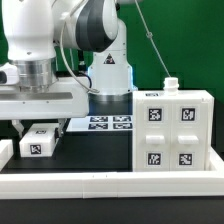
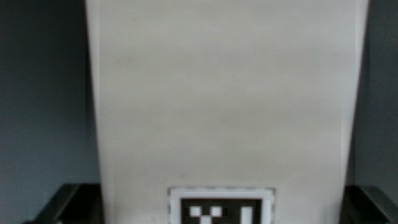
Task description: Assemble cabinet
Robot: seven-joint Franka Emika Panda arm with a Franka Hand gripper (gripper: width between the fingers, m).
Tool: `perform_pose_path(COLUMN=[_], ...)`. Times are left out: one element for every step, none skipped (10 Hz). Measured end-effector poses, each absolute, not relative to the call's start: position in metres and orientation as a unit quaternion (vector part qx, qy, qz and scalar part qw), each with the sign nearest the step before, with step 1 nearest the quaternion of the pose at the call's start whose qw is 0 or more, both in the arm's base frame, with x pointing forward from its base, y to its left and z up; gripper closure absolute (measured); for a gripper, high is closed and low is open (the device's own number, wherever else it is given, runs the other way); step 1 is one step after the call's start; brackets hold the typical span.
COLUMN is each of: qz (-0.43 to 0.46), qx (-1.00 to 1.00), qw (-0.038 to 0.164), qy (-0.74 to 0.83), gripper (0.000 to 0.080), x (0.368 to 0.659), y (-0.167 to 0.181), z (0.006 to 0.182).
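- The cabinet [image 1: 175, 128] stands at three o'clock in the exterior view, its two tagged fronts facing us.
- Over at nine o'clock, a white tagged block [image 1: 38, 143] lies on the black table [image 1: 100, 152].
- The gripper [image 1: 42, 131] straddles that block, one finger on either side. It is clamped.
- The marker board [image 1: 110, 122] lies at two o'clock from the block.

The robot arm [image 1: 30, 30] is covered with smooth, glossy white shells of rounded shape. One joint shows a dark grey ring [image 1: 96, 24] between the shells. The white cone-shaped base [image 1: 110, 78] carries a small dark logo, too small to read. A thin light grey cable [image 1: 150, 45] runs slanted beside the arm. At the wrist there is a silver metal cylinder [image 1: 35, 70], then a broad flat white block [image 1: 45, 100], and under it two short black fingers [image 1: 19, 128].
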State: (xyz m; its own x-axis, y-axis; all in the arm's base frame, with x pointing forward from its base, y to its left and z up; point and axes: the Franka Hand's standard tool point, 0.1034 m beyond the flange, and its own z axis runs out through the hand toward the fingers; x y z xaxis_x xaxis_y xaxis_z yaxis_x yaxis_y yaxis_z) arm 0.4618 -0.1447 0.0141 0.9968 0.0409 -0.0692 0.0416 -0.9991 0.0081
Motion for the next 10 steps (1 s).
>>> perform_pose_path(qz=[-0.035,-0.035,-0.035,-0.035,-0.038,-0.039,-0.033,-0.039,-0.046,-0.042], qx=[0.999,0.999,0.999,0.999,0.999,0.999,0.999,0.999,0.998,0.999], qw=[0.005,0.005,0.005,0.005,0.003,-0.007,-0.017,-0.028,-0.029,-0.027], qy=[0.021,0.021,0.021,0.021,0.013,0.013,0.015,0.01,-0.007,-0.006], gripper=[0.0247,0.0247,0.0247,0.0247,0.0247,0.0246,0.0246,0.0246,0.0246,0.0246], x=[0.462,0.462,0.462,0.462,0.464,0.475,0.485,0.491,0.498,0.502], y=[-0.145,-0.145,-0.145,-0.145,-0.141,-0.128,-0.118,-0.106,-0.092,-0.08], z=[0.014,0.014,0.014,0.014,0.018,0.039,0.064,0.085,0.103,0.114])
